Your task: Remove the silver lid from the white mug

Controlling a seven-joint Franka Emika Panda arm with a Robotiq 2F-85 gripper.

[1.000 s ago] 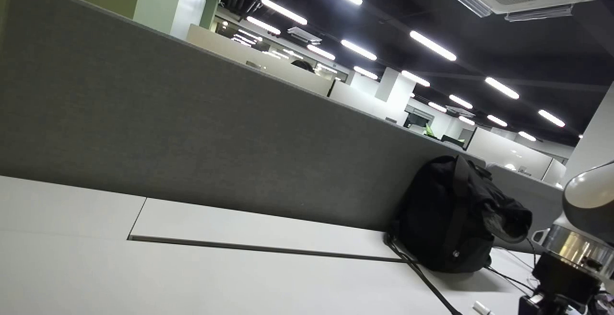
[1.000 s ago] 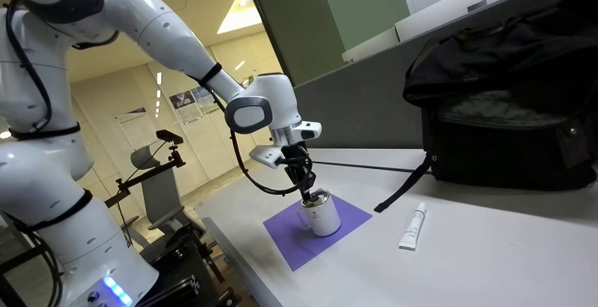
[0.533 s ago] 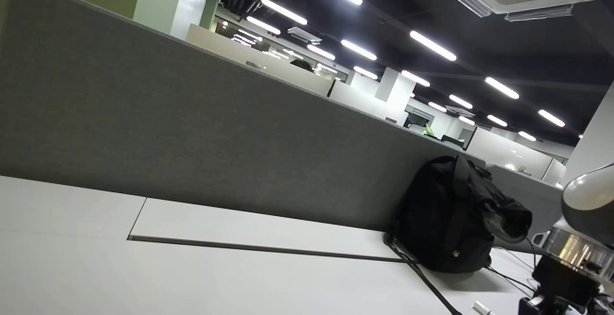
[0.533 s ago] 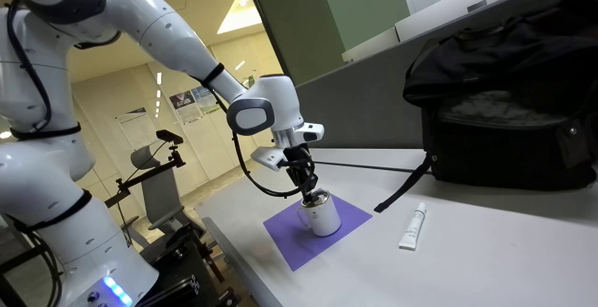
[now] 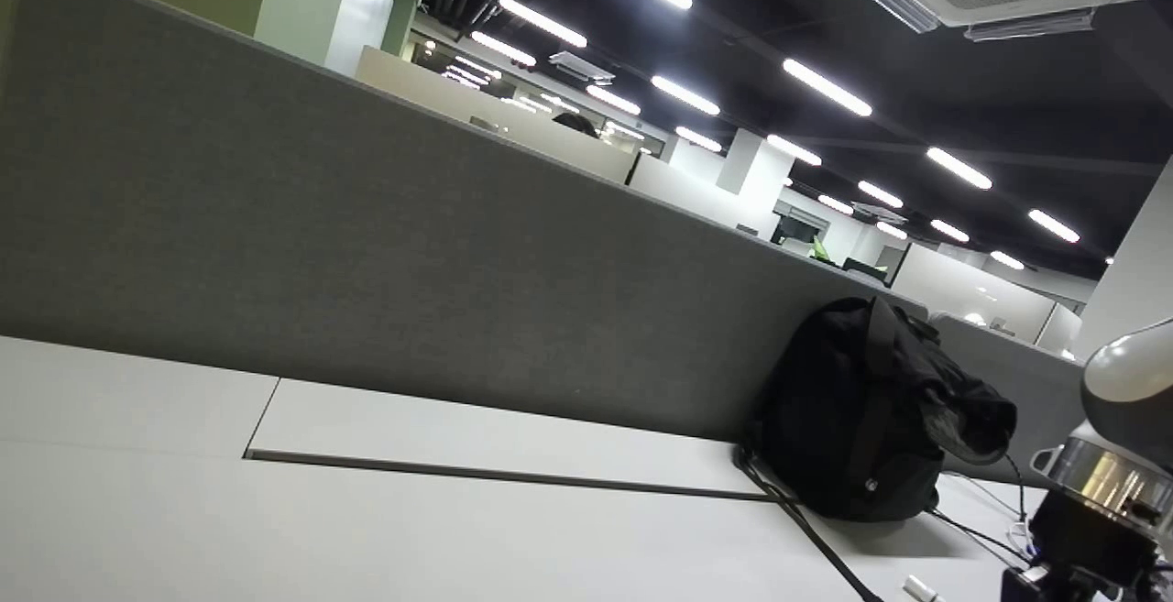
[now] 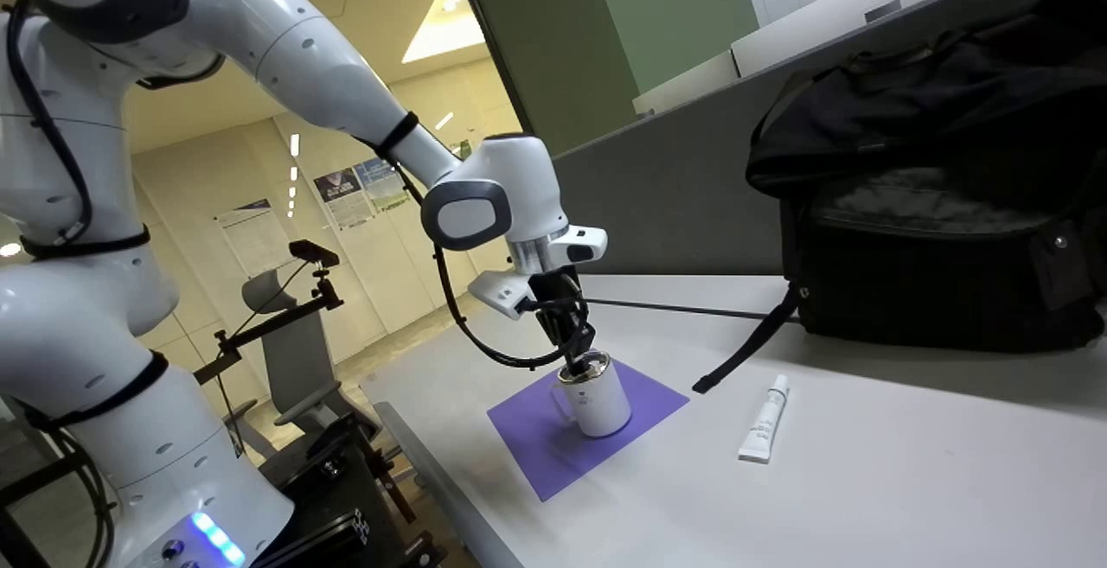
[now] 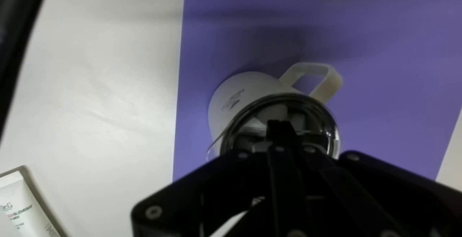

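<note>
The white mug (image 6: 603, 408) stands upright on a purple sheet in an exterior view; it also shows in the wrist view (image 7: 231, 98) with its handle toward the upper right. The shiny silver lid (image 6: 598, 362) sits on top of the mug; in the wrist view the lid (image 7: 326, 121) is a dark reflective disc partly hidden by the fingers. My gripper (image 7: 278, 124) has its fingertips together over the lid's middle, and nothing shows between them. In an exterior view the gripper (image 6: 577, 367) reaches down to the lid; whether it touches is hard to tell. Mug and lid are out of view in the remaining exterior view.
The purple sheet (image 6: 540, 447) lies on the white table (image 6: 865, 499). A white tube (image 6: 764, 421) lies to the right of the mug. A black bag (image 6: 934, 231) with a trailing strap (image 6: 748, 347) stands against the grey partition (image 5: 412, 263).
My gripper has shifted slightly to the right over the lid in an exterior view. The mug and the lid stay where they were.
</note>
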